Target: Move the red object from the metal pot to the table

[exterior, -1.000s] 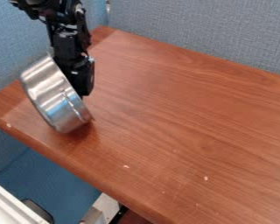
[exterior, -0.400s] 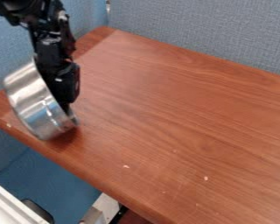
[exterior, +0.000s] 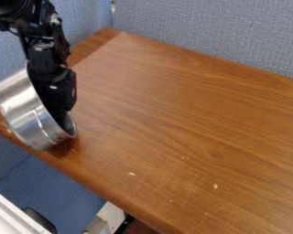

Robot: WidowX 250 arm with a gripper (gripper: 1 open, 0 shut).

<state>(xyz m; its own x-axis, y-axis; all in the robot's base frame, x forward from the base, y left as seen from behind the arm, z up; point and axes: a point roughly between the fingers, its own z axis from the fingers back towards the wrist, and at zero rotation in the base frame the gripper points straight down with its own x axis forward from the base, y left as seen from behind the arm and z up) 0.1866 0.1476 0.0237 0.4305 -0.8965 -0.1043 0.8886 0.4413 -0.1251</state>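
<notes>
The metal pot [exterior: 23, 111] sits at the far left corner of the table [exterior: 186, 119], tipped so that its side wall faces the camera, with its lower edge close to the table's front rim. The gripper [exterior: 63, 117] points down at the pot's right side, its dark body overlapping the pot's rim, so whether it touches the steel cannot be told. Its fingers are hidden against the dark body and the pot, and the view does not show whether they are spread or clamped on anything. The red object is not visible; the pot's mouth is turned away and the gripper covers the spot beside it. To the right of the gripper the brown wood-grain top lies bare across to the right edge, marked only by a few pale specks [exterior: 133, 173] near the front rim.
</notes>
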